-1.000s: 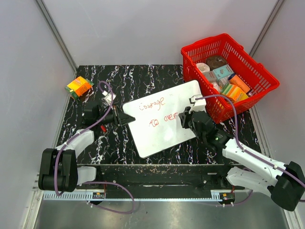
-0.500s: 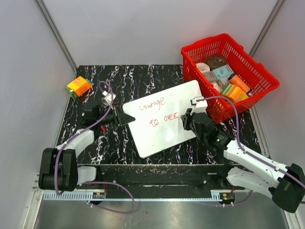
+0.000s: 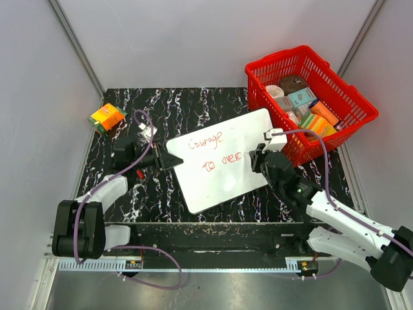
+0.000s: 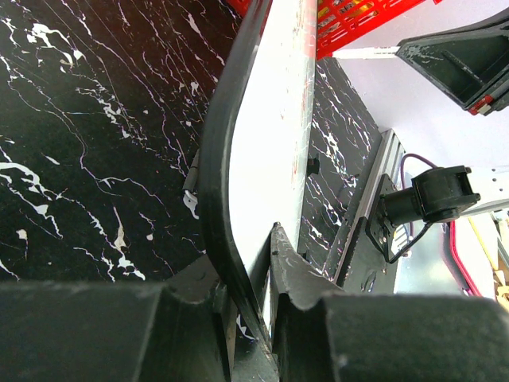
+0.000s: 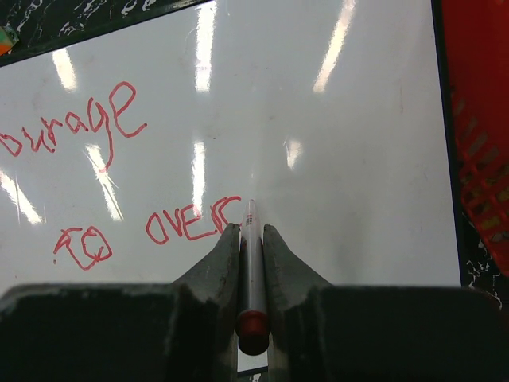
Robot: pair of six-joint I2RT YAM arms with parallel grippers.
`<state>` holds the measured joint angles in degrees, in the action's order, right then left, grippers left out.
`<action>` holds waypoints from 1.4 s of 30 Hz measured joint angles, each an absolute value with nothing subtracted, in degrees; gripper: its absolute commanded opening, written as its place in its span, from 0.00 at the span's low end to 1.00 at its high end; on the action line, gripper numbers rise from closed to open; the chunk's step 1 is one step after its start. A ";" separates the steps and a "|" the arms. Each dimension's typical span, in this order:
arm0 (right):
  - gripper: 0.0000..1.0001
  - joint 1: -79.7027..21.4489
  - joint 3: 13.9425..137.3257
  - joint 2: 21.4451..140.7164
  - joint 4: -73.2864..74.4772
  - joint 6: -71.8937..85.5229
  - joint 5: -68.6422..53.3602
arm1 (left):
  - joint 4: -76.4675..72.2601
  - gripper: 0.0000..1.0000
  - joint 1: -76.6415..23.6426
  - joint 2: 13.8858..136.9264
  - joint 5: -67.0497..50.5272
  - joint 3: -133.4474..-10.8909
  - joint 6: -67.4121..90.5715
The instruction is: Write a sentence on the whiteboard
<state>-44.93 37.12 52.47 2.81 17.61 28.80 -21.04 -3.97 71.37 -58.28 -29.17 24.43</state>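
The whiteboard (image 3: 240,132) lies askew on the black marbled table (image 3: 193,106), its far right corner just beside the red shopping basket (image 3: 353,97) full of packets. The left gripper (image 4: 256,274) has its fingers clamped on the board's black left edge. The right gripper (image 5: 251,229) hangs over the board's right half, fingers pinched tight on a red marker pen (image 5: 252,278) whose tip sits just right of the last letter written. The sentence (image 5: 184,225) so far reads "courage" above "to over" in thin red strokes. An orange carton (image 3: 106,117) rests at the table's far left corner
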 measured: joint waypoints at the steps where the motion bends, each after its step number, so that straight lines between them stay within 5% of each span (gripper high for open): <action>1: 0.00 -44.91 37.36 52.60 2.76 17.52 29.02 | -21.04 0.00 -3.99 71.37 -58.26 -29.17 24.43; 42: 0.00 -42.48 36.21 54.57 3.11 18.96 23.88 | -20.84 0.00 -4.16 71.37 -57.82 -29.10 24.43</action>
<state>-42.48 36.21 54.57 3.11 18.96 23.88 -20.84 -4.16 71.37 -57.82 -29.10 24.43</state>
